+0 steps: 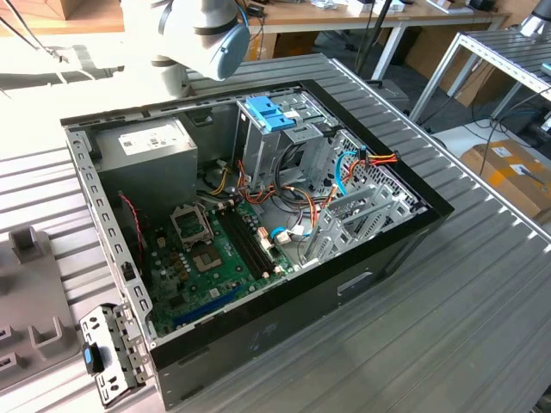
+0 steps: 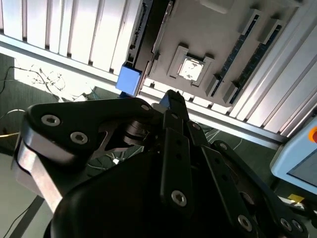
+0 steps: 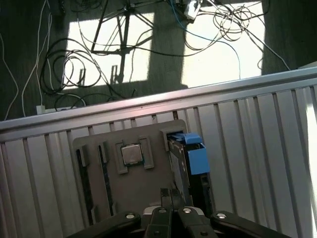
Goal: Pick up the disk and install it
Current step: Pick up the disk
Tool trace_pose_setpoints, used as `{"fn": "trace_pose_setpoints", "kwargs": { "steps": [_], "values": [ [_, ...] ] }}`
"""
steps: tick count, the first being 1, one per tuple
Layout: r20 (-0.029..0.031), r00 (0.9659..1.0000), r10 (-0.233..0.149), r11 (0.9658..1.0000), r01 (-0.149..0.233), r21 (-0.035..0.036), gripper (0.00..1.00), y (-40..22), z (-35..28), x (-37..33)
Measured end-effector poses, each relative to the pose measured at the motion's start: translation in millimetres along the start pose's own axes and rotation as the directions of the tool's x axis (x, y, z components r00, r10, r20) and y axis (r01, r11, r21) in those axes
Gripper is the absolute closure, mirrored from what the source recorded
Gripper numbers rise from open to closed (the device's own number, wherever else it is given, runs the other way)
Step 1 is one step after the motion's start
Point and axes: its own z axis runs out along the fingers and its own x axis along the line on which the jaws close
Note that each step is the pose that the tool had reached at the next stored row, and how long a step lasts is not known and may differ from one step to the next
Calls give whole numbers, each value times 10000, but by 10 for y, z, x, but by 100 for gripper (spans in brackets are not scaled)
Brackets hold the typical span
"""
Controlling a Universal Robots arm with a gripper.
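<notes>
well, nearest the wrist cameras is the gripper [image 3: 167,194], black and bolted, with its two fingers pressed together and nothing between them; in the second wrist view the gripper [image 2: 172,97] looks just as closed and empty. beyond it in the first wrist view lies a grey tray [image 3: 131,191] on the ribbed metal table [image 3: 257,148]. the disk [image 3: 179,166] stands on its edge at one side of that tray, apart from the fingers, with a blue rail [image 3: 197,157] on its end. a square chip [image 3: 131,153] sits in a holder at the tray's middle, and two memory sticks [image 3: 81,183] stand in slots on the far side of the chip from the disk. past the table edge, loose cables [image 3: 99,64] lie on a sunlit floor.

in the exterior view the disk [image 1: 110,348] is out of sight; a metal latch is at about 8 o'clock from the open computer case [image 1: 284,310], just beside the case's corner and at the tray's [image 1: 34,292] edge. inside the case, a green board [image 1: 207,258] lies on the bottom, a grey power box [image 1: 146,146] sits at about 10 o'clock, and a light-blue bracket [image 1: 271,112] tops a metal cage [image 1: 258,151] at about 12 o'clock. farther back, at 11 o'clock from the case, the arm [image 1: 202,30] shows a grey joint with a blue cap. wooden benches [image 1: 362,17] stand beyond.
</notes>
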Motion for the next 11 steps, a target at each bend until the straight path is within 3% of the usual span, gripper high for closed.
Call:
{"fn": "trace_pose_setpoints", "kwargs": {
  "steps": [11],
  "values": [
    [-12,9987,-504,9987,504,-20,89,0,0,0]
  ]
}}
